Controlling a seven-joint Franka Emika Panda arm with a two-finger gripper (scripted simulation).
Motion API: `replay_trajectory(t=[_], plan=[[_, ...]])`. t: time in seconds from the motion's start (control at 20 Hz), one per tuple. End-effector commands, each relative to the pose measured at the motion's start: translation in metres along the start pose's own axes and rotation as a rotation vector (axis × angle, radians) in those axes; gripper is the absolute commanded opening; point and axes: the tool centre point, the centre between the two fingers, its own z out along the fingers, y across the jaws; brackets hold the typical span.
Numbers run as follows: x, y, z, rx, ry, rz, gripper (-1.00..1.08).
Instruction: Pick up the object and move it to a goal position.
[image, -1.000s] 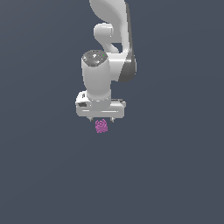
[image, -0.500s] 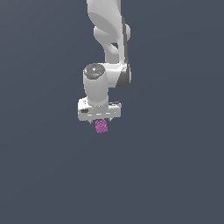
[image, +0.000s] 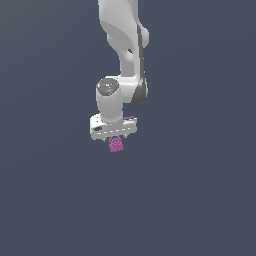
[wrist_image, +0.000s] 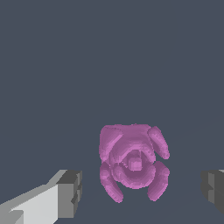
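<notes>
The object (image: 116, 144) is a small magenta-purple bumpy lump, seen in the exterior view just under the white gripper (image: 115, 140). In the wrist view the object (wrist_image: 133, 164) sits between the two grey fingertips of the gripper (wrist_image: 140, 192). One fingertip (wrist_image: 70, 192) and the other (wrist_image: 213, 190) stand apart from it, with a gap on each side. The gripper is open and straddles the lump without touching it. In the exterior view the fingers are mostly hidden behind the hand and the object.
The plain dark grey floor (image: 200, 200) lies all around. The white arm (image: 125, 45) rises from the gripper to the exterior view's top edge. No other objects or goal marker are in view.
The arm has lowered the gripper a little toward the object. The object has stayed in the same place.
</notes>
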Motion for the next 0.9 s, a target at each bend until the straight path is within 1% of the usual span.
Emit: replay_trajectory(t=[0.0, 0.2, 0.6, 0.85], plan=[[0.0, 0.0, 0.0, 0.0, 0.0, 0.0, 1.0], [0.0, 0.0, 0.005, 0.0, 0.0, -0.001, 1.0], [-0.002, 0.0, 0.041, 0.0, 0.0, -0.003, 1.0], [-0.001, 0.0, 0.051, 0.0, 0.0, -0.005, 1.0]])
